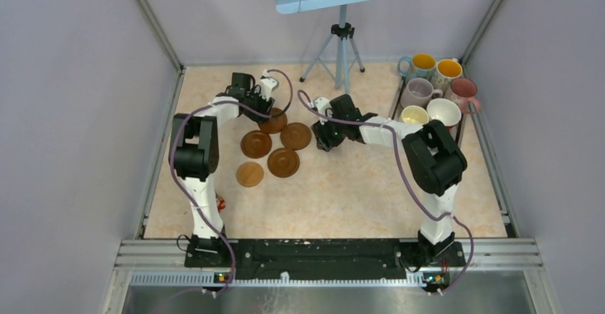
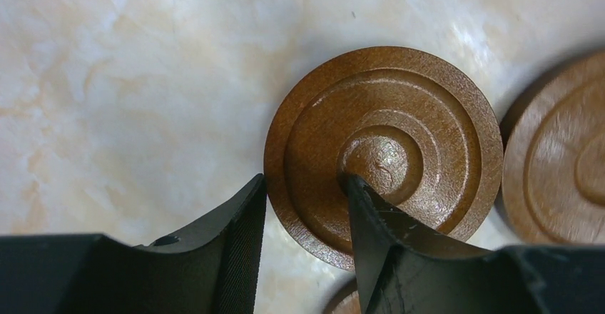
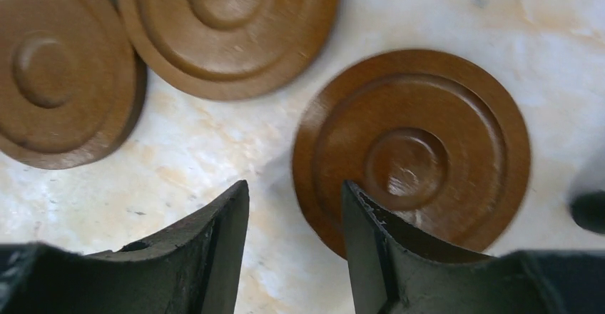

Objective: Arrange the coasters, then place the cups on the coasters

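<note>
Five coasters show in the top view: dark rimmed discs [image 1: 255,144], [image 1: 295,135], [image 1: 283,162], one partly under my left gripper [image 1: 273,120], and a lighter flat one [image 1: 250,173]. My left gripper [image 2: 305,182] is part open over the rim of a dark coaster [image 2: 399,135], one finger at its outer edge and the other against its central boss. My right gripper [image 3: 294,185] is open, its right finger over a dark coaster [image 3: 421,143] and its left finger over bare table. Several cups stand at the back right, among them a pink one [image 1: 464,89] and a blue one [image 1: 419,63].
The cups stand in a steel tray [image 1: 397,98] by the right wall. A tripod [image 1: 342,50] carrying a pale board stands at the back centre. A small red figure [image 1: 220,202] lies by the left arm's base. Two more coasters [image 3: 228,21] [image 3: 57,71] lie beyond the right gripper.
</note>
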You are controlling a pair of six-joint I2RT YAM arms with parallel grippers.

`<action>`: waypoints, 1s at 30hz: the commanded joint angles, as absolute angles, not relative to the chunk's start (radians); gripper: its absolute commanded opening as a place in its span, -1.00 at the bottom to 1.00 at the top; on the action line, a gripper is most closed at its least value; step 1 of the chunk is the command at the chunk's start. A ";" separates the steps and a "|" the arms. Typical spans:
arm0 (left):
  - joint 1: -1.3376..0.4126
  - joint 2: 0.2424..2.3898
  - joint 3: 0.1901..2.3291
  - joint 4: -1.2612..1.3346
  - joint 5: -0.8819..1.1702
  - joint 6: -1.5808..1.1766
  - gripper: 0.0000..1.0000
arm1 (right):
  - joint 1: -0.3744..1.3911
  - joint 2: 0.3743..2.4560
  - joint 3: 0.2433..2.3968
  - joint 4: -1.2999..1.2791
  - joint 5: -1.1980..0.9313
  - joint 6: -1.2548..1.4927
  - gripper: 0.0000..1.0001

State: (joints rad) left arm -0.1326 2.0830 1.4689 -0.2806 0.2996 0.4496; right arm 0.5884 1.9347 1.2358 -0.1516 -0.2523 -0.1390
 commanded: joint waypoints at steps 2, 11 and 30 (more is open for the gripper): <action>-0.102 2.003 1.303 -0.389 0.318 0.521 -0.04 | 0.636 2.012 1.279 -0.199 -0.357 -0.152 -0.02; -0.010 1.778 0.977 -0.372 0.350 0.596 -0.06 | 0.722 2.056 1.278 -0.211 -0.440 -0.169 -0.03; 0.211 1.899 1.137 -0.283 0.269 0.455 0.00 | 0.734 2.021 1.220 -0.238 -0.379 -0.146 -0.08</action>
